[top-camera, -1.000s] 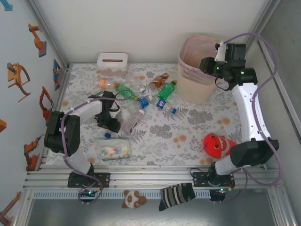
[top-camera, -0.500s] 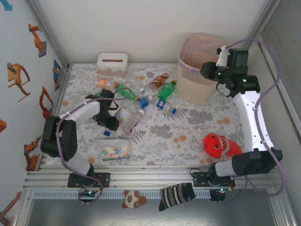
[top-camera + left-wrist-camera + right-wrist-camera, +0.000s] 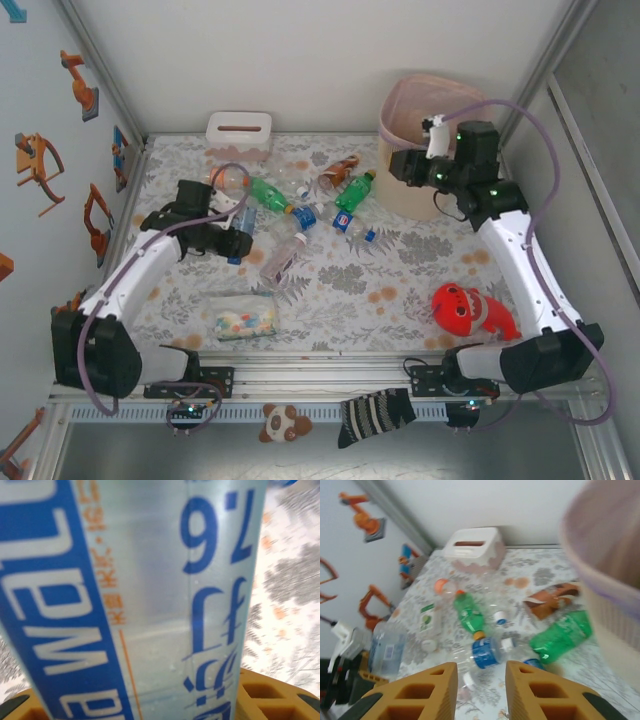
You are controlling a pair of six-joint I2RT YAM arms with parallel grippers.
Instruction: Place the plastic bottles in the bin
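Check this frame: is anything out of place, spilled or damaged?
Yes. A striped sock and a small panda toy lie past the near rail, off the table. A brown bottle beside the bin looks crushed.

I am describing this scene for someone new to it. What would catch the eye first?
A scatter of plastic bottles lies mid-table, left of the tall pink bin at the back right. The left gripper holds a clear blue-labelled bottle; a red toy lies front right.

Left gripper (image 3: pixel 239 231) clamped, right gripper (image 3: pixel 481 672) parted
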